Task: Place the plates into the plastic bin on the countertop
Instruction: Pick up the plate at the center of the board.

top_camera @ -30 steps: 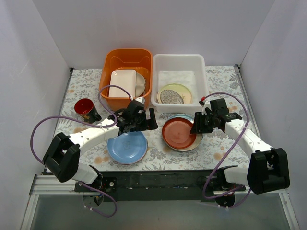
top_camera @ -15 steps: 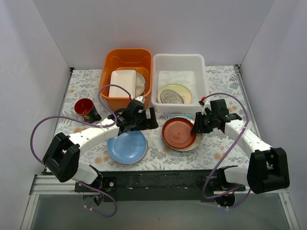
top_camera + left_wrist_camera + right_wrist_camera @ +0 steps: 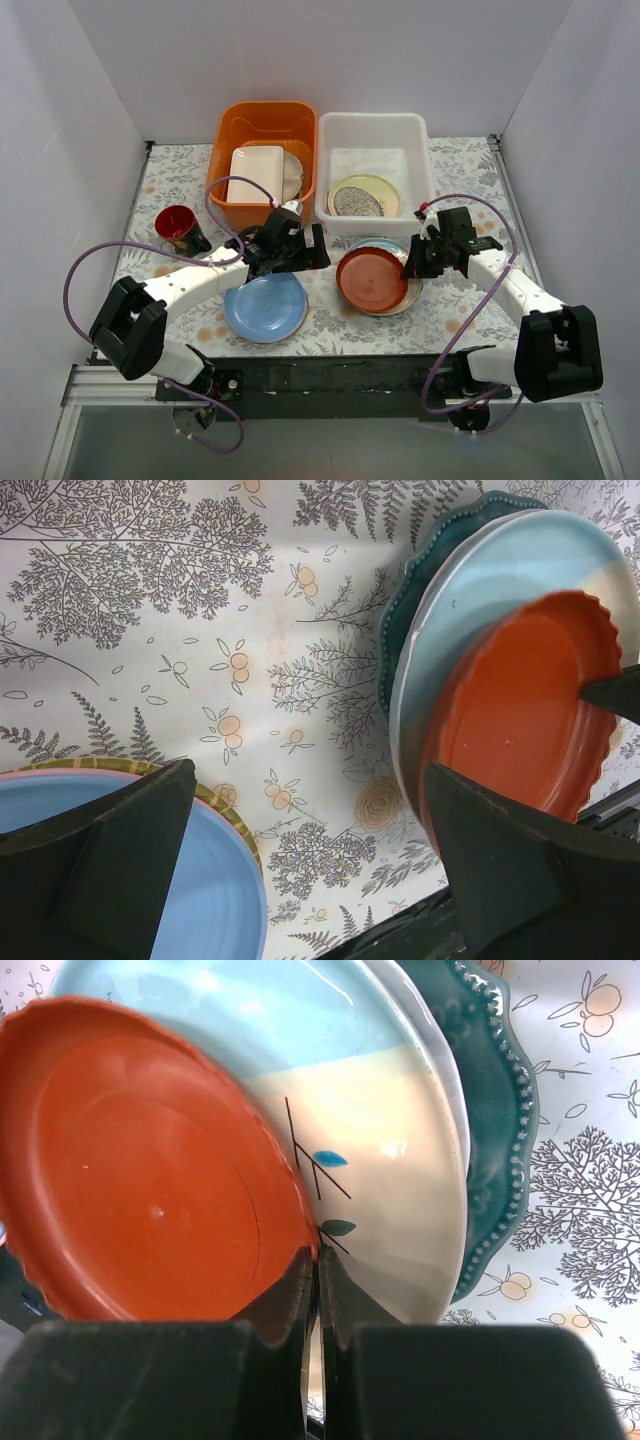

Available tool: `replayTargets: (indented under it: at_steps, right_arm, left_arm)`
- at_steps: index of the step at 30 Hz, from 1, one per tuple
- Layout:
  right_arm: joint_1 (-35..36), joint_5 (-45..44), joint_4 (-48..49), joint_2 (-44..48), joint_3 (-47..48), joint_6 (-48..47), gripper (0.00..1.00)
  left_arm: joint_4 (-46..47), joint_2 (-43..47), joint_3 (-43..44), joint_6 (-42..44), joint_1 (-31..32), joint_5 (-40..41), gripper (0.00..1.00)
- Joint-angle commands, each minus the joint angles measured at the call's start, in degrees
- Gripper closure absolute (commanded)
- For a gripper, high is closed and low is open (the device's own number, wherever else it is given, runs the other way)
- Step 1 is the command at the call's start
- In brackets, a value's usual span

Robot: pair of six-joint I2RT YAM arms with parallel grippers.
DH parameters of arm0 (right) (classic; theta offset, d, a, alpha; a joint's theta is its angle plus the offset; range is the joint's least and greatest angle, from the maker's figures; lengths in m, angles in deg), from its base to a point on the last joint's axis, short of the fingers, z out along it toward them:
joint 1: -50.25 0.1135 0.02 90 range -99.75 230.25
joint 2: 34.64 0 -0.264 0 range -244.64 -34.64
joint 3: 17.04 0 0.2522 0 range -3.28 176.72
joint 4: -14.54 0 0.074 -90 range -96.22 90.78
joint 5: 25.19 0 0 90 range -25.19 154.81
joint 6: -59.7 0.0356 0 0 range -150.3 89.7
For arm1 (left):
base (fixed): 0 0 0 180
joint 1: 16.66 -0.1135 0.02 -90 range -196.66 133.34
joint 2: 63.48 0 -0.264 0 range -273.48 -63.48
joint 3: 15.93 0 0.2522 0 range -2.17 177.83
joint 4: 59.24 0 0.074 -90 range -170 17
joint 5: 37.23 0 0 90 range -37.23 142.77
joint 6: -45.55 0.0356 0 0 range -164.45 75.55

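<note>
My right gripper (image 3: 411,266) (image 3: 317,1256) is shut on the right rim of the red-brown plate (image 3: 371,278) (image 3: 140,1170). That plate tops a stack, with a cream and light blue leaf-patterned plate (image 3: 385,1150) under it and a teal scalloped plate (image 3: 497,1130) lowest. A light blue plate (image 3: 265,307) (image 3: 150,890) lies on the countertop (image 3: 170,185) to the left, over a pink and a yellow-green rim. My left gripper (image 3: 298,262) (image 3: 308,780) hangs open above the cloth between that plate and the stack. The white plastic bin (image 3: 373,121) at the back holds a speckled grey plate (image 3: 356,202) on a pale yellow one.
An orange tub (image 3: 262,113) beside the bin holds a cream rectangular dish (image 3: 256,172). A red cup (image 3: 180,226) stands at the left of the cloth. White walls close in both sides and the back.
My right gripper's jaws have closed onto the red-brown plate's rim, and the plate has hardly shifted. The left arm has hardly moved.
</note>
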Motion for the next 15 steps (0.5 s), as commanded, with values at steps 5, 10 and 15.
replayTargets:
  at_steps: [5, 10, 15]
  right_arm:
    - [0.13, -0.59, -0.54, -0.35, -0.45, -0.44, 0.99]
    - [0.21, -0.94, -0.80, 0.00, -0.27, -0.52, 0.99]
    - [0.21, -0.85, -1.07, -0.26, 0.17, -0.61, 0.99]
  left_arm:
    - [0.96, 0.70, 1.52, 0.09, 0.12, -0.27, 0.02]
    - [1.05, 0.70, 1.43, 0.00, 0.03, -0.36, 0.02]
    - [1.23, 0.35, 1.34, 0.00, 0.12, -0.54, 0.02]
